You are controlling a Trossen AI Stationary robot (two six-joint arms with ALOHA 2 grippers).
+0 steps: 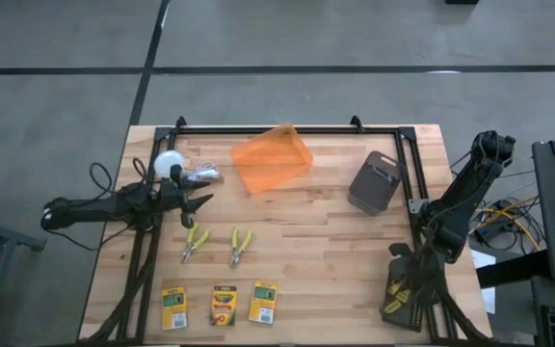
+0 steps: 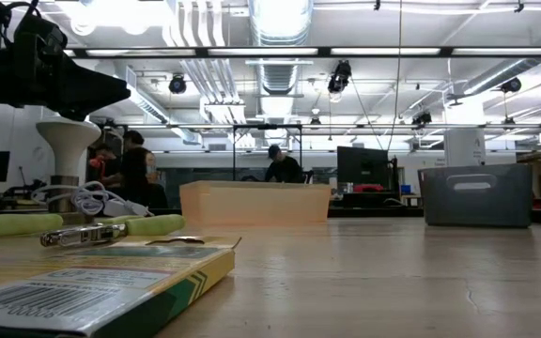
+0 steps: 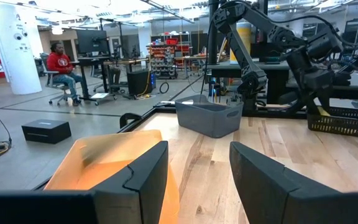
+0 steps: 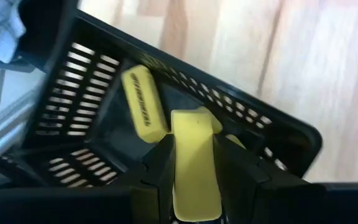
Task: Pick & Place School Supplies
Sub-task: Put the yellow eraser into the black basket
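A yellow block (image 4: 194, 165) is clamped between the two dark fingers of the right gripper (image 4: 194, 171), which is partly closed on it. The gripper is held inside a black slotted basket (image 4: 73, 93) that sits at the table's near right corner, well apart from the orange bin (image 1: 272, 159). A second yellow block (image 4: 143, 102) lies on the basket's floor just beside the held one, and part of a third is seen behind the gripper. In the high view the yellow shapes show through the basket (image 1: 405, 294) under the right arm.

Two yellow-handled pliers (image 1: 195, 241) (image 1: 240, 245) lie side by side on the wooden table (image 1: 335, 260), nearer the front edge than the orange bin and apart from it. Three crayon boxes (image 1: 173, 306) (image 1: 224, 305) (image 1: 263, 301) are set in a row farther from the bin, along the front edge.

The left gripper (image 1: 193, 202) is held above the table to the left of the orange bin, its fingers (image 3: 138, 180) spread well apart with nothing between them. A white round-topped stand with a cable lies just behind it. A grey bin (image 1: 375, 181) stands to the right of the orange bin, near it but not touching.
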